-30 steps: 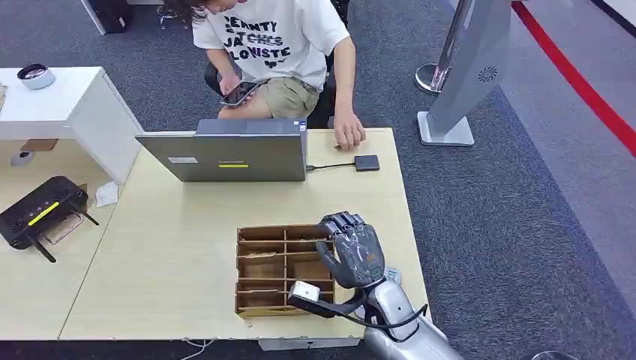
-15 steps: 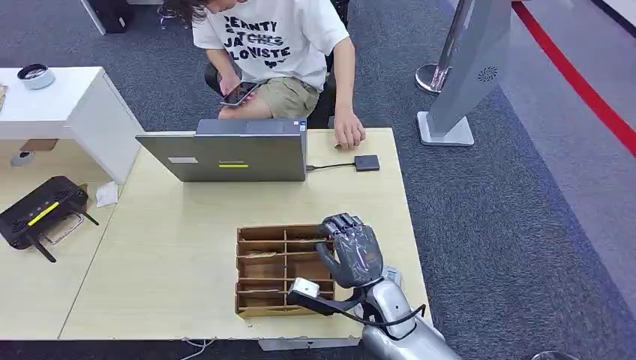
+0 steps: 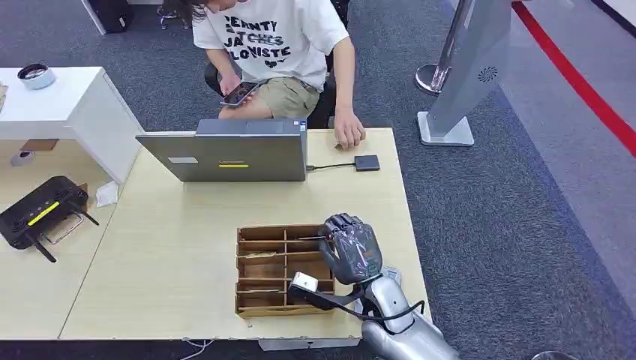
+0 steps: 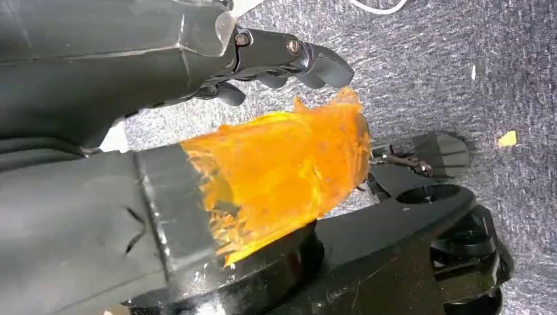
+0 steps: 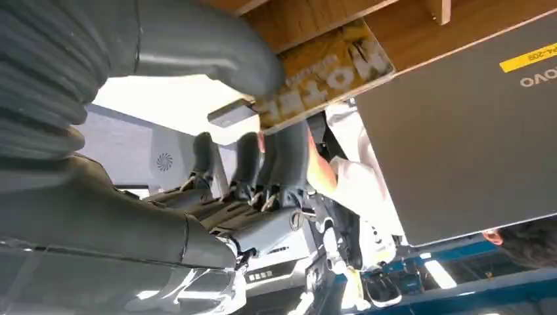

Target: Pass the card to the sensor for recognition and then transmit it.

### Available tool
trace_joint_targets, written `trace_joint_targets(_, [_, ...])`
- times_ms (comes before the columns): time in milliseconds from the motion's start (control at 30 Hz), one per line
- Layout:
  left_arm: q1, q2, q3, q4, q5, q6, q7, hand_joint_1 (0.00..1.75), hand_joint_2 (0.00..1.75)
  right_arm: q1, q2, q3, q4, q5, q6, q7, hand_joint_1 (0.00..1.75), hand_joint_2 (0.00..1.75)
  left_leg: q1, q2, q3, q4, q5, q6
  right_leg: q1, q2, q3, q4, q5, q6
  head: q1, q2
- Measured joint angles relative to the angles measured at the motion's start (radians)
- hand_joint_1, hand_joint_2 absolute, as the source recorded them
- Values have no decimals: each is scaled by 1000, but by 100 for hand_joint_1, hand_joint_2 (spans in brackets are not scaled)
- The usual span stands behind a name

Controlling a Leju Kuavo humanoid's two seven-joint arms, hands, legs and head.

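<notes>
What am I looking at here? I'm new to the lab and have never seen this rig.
These are a humanoid robot's three cameras. The head view looks down at a table, where the right hand hovers over a wooden tray. A laptop, a small black sensor and a seated person are beyond. The right wrist view, turned about, sits close behind that hand. Its thumb touches a brown card in the tray, though a firm grip is unclear. The left wrist view shows the left hand hanging above carpet, holding nothing.
</notes>
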Motion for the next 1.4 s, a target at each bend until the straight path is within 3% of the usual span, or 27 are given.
trace_joint_targets(33, [0,0,0,0,0,0,0,0,0,-1,2,-1,4,0,2,0,159,175,0,0,0,0,0,0,0,0,0,0,0,0,0,0])
trace_joint_targets(67, [0,0,0,0,0,0,0,0,0,-2,2,-1,7,0,2,0,175,175,0,0,0,0,0,0,0,0,0,0,0,0,0,0])
trace_joint_targets(800, [0,1,0,0,6,-1,0,0,0,-10,7,-14,31,-67,8,-27,175,175,0,0,0,0,0,0,0,0,0,0,0,0,0,0])
trace_joint_targets(900, [2,2,0,0,13,1,-5,0,0,-2,7,-27,-10,-173,41,-70,175,175,0,0,0,0,0,0,0,0,0,0,0,0,0,0])
trace_joint_targets(1233, [23,8,3,0,46,22,-39,0,0,94,-19,-148,-352,-785,197,-289,175,175,0,0,-1,0,0,0,0,0,-1,0,0,0,0,0])
trace_joint_targets(1400, [29,9,12,0,54,27,-43,0,0,135,-41,-201,-488,-885,234,-313,175,175,0,0,-1,0,0,0,0,0,-1,0,0,0,0,0])
